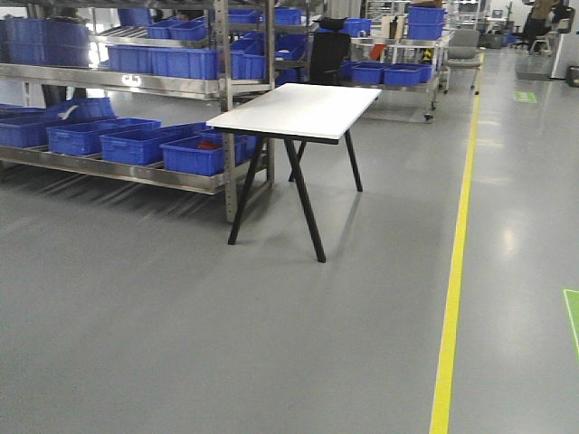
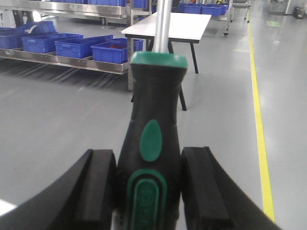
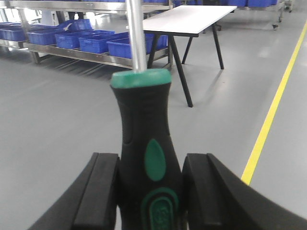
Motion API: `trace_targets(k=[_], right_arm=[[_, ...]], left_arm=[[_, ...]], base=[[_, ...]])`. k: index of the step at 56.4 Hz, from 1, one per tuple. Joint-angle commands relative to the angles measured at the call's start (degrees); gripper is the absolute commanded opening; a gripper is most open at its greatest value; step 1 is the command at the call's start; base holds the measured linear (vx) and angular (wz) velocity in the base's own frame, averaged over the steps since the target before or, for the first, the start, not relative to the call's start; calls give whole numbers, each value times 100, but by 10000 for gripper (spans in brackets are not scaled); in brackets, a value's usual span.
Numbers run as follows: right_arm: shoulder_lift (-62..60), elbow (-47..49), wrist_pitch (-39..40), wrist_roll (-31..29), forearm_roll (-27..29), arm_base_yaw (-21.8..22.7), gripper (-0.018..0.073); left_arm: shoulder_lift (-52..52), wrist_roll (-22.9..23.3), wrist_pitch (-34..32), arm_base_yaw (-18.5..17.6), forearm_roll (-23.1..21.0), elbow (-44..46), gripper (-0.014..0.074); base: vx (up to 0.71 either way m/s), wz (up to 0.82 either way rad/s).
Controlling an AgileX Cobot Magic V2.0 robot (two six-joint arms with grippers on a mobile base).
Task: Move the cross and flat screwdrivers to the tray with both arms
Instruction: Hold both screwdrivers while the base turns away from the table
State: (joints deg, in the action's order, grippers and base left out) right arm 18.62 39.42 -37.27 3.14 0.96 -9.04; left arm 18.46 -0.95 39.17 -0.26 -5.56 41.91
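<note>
In the left wrist view my left gripper (image 2: 147, 165) is shut on the black and green handle of a screwdriver (image 2: 156, 96). Its steel shaft (image 2: 163, 24) points forward and runs off the top edge, so the tip type is hidden. In the right wrist view my right gripper (image 3: 151, 165) is shut on a matching black and green screwdriver (image 3: 141, 110). Its shaft (image 3: 135, 33) also runs off the top, tip hidden. Both are held in the air above the grey floor. The tray is out of view. Neither gripper shows in the front view.
A white table with black legs (image 1: 294, 110) stands ahead on the grey floor. Metal racks with blue bins (image 1: 136, 140) line the left. A yellow floor line (image 1: 457, 262) runs along the right. More shelving with blue bins (image 1: 398, 72) stands at the back.
</note>
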Motion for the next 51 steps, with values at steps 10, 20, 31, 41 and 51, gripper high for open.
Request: trace_targets(k=[10,20,31,41,51], right_arm=[[62,173,545,-32,-26,-2,-8],[62,173,545,-32,-26,-2,-8],[62,173,545,-32,-26,-2,-8],[62,173,551,-32,-26,-2,-8],[62,173,546,-32,-26,-2,-8]], left_arm=[[65,45,-542,4,-77,131,-6],[65,45,-542,4,-77,131,-6],[65,45,-542,4,-77,131,-6],[65,45,-542,4,-77,131,-6],[65,45,-542,4,-77,131,-6]], base=[[34,-19],[39,-19],[44,-22],[48,-24],[50,-17]])
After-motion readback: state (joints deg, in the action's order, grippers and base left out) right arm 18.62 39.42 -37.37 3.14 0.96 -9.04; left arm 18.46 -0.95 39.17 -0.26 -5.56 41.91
